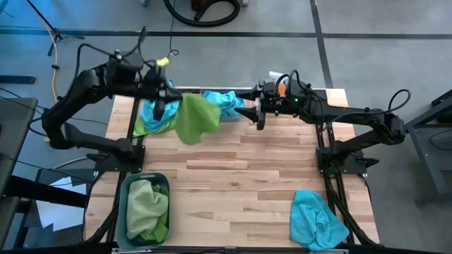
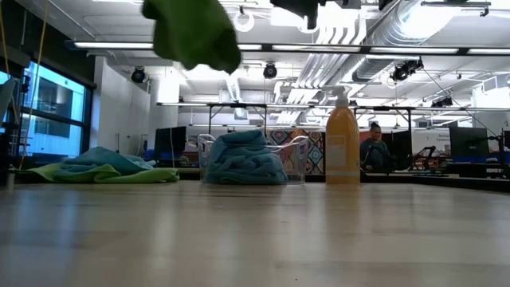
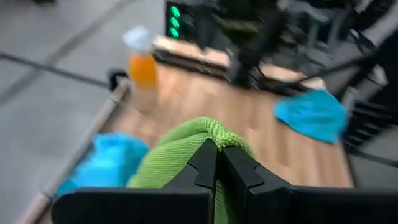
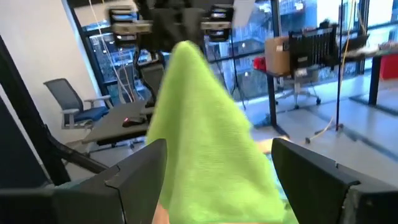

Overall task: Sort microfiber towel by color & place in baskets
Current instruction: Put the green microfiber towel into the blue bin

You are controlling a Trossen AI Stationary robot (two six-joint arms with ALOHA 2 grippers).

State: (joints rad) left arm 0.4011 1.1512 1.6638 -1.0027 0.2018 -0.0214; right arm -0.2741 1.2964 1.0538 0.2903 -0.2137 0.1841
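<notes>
One lime green towel (image 1: pixel 196 118) hangs in the air above the far side of the table, pinched in the clenched left gripper (image 1: pixel 158 107). The right gripper (image 1: pixel 258 113), jaws spread wide and empty, faces it from just beside the clear basket (image 2: pixel 299 147) of blue cloths. The step in hand looks like carrying green to the teal-grey basket (image 1: pixel 130 185) at the near left corner (it already holds green ones); next, the arm must swing back over it and release. More towels lie heaped at the far left (image 1: pixel 152 116), and a blue one (image 1: pixel 318 219) at the near right. The wooden tabletop (image 1: pixel 240 169) is pale planks; beyond stand desks, monitors and a seated person (image 2: pixel 373 147).
</notes>
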